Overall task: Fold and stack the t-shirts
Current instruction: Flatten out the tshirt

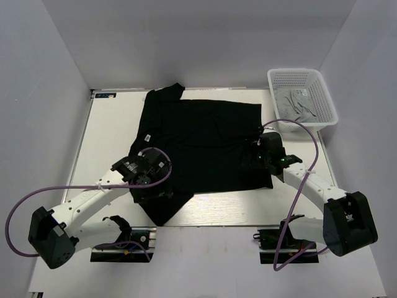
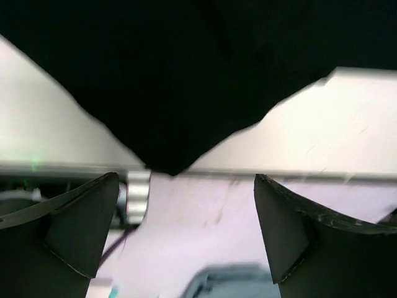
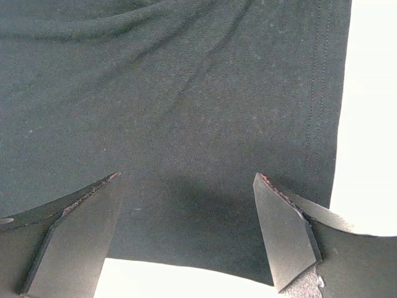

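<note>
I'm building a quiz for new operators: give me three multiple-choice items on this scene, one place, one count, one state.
1. Where is the grey t-shirt? A draped over an arm; B in the white basket; C in a gripper.
2. How many shirts lie spread on the table? A one; B two; C three.
3. The right gripper is: A open; B shut on cloth; C shut on the basket.
Key: B, grey cloth shows inside the mesh; A, only the black t-shirt lies there; A, its jaws stand apart over the cloth.
</note>
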{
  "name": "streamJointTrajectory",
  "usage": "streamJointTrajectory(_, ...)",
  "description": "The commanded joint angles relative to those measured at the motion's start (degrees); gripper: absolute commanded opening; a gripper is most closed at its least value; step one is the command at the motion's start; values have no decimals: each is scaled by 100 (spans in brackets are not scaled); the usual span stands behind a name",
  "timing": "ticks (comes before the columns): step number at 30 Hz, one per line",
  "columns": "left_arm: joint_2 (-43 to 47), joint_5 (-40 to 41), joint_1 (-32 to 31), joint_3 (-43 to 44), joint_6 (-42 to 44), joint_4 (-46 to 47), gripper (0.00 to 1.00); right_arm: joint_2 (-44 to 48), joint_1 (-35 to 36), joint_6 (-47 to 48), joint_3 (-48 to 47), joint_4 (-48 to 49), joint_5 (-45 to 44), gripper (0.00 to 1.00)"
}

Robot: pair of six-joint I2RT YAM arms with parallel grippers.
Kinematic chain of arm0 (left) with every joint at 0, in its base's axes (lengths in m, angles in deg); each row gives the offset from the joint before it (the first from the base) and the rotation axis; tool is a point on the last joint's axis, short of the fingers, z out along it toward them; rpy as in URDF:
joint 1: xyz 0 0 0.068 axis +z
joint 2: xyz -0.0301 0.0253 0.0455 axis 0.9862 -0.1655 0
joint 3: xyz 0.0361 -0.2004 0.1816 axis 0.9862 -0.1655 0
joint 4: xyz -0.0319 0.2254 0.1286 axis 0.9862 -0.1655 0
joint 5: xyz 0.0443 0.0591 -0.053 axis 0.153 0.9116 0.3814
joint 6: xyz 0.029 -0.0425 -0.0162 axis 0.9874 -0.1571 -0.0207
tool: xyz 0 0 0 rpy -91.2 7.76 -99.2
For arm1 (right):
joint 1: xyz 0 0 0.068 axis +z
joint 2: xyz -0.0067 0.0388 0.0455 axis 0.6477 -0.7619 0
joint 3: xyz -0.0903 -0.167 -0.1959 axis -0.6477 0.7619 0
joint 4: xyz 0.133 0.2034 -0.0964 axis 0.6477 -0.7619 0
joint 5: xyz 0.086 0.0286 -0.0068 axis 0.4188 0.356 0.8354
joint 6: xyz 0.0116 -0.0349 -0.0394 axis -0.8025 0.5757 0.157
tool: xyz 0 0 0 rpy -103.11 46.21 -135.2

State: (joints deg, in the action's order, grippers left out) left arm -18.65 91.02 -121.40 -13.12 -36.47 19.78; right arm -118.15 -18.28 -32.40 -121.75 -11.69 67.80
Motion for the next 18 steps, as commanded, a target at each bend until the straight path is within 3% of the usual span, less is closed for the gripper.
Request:
streamJointTrajectory(1,-90,1051,93,480,6,400,100,124,-3,156,7,325,112,90)
streamJointTrajectory(7,-1241,2106,207,1401,709,1545,100,-86,-20,271,-62,739,517,90)
streamJointTrajectory(11,-2032,1854,444,1728,1263,2538,100,-534,-11,166,-325,661,306,90)
streamJointTrajectory(13,-2708,2036,506,2174,1325,2488,100,-762,-3,130,-370,564,200,90)
streamJointTrajectory(18,-3808,3617,814,3047,958,1126,100,-1036,-20,51,-283,598,-45,90)
